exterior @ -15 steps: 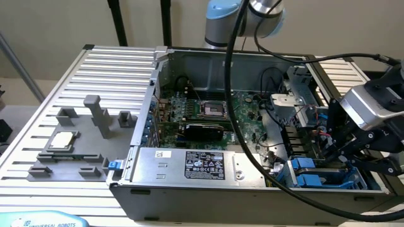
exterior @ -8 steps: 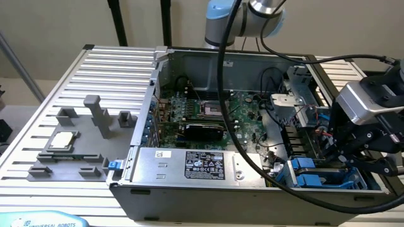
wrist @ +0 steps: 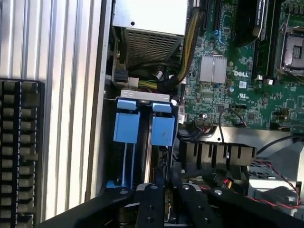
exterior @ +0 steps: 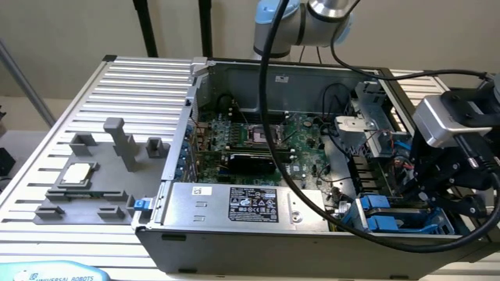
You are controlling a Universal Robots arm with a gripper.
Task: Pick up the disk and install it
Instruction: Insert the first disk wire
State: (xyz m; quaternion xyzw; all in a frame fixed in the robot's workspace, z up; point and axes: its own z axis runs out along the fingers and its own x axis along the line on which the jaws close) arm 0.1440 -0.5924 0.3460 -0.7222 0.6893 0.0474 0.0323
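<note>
Disk [wrist: 163, 130] sits on edge in a slot of the blue cage [exterior: 425, 219] at the corner of the open PC case [exterior: 180, 246], below the gripper [wrist: 166, 183]. Its blue frame end faces the gripper, prob. because that end is the handle side for sliding it in or out. A second blue-fronted piece [wrist: 127, 127] stands just beside it, parallel. Looks seated or nearly so, judging by how deep it is in the cage, but can't confirm it's fully home. Gripper is shut; whether it's gripping the frame: can't tell, since its tip overlaps the slot's near end. Motherboard [wrist: 237, 76] lies off to one side of the gripper, power supply box [wrist: 149, 23] farther ahead beyond the cage. Arm pose: reaches over the case from behind, wrist w/ camera housing [exterior: 449, 120] bent down over the cage corner, tool pointing nearly straight down. Cable [exterior: 270, 117] hangs from the arm across the case interior.
</note>
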